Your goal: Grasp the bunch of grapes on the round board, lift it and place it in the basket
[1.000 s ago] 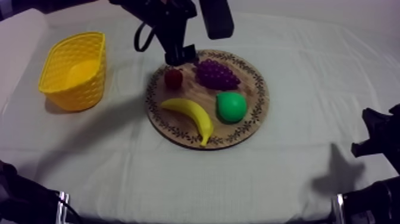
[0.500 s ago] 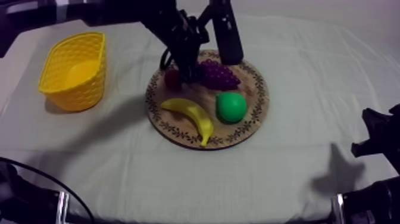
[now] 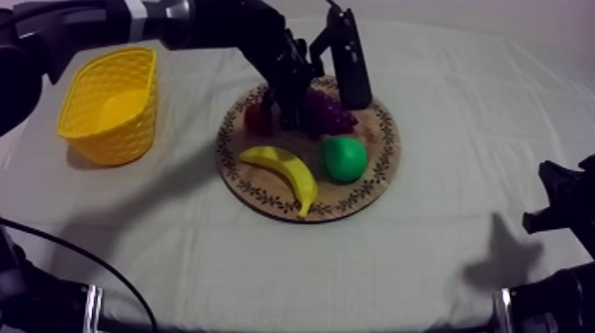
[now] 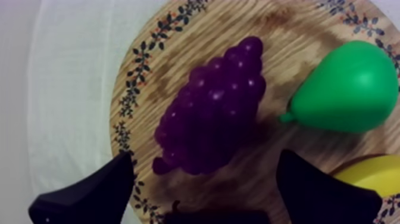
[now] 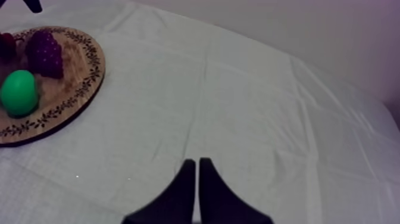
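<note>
Presently, left gripper (image 4: 205,158) is held spread over the grapes (image 4: 211,107) on the board (image 4: 286,36); right gripper (image 5: 197,162) is pressed closed, nothing held.

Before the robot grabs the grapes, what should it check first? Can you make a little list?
1. Is the left gripper open? Ok, its fingers are apart.
2. Is the bunch of grapes between them? Ok, it lies on the wooden board with one finger on each side.
3. Are the fingers clear of the banana? Cannot tell, one finger is close to it.
4. Is the yellow basket upright? Ok.
5. Is the right gripper out of the way? Ok, it is shut, over the cloth, apart from the board.
</note>
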`<move>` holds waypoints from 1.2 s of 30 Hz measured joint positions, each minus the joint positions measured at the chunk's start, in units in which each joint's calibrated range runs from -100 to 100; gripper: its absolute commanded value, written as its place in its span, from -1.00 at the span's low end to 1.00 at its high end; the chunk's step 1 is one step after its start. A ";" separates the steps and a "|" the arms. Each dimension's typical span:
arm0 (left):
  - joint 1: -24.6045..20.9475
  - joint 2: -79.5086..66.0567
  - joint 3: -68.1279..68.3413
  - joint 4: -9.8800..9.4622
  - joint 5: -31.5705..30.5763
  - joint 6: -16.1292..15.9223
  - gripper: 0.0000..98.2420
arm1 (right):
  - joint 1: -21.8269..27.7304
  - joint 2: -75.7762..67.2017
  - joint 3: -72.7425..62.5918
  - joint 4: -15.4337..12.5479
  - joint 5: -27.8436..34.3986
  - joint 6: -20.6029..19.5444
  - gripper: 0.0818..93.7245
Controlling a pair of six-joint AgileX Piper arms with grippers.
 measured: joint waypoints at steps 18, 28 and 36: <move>0.66 6.79 -6.77 0.01 2.30 0.33 0.75 | 0.00 0.00 0.00 0.00 0.00 0.00 -1.00; 0.89 10.87 -11.97 -0.11 5.87 0.57 0.73 | 0.00 0.00 0.00 0.00 0.00 0.00 -1.00; 0.92 12.29 -13.58 -0.11 6.84 1.08 0.68 | 0.00 0.00 0.00 0.00 0.00 -0.03 -1.00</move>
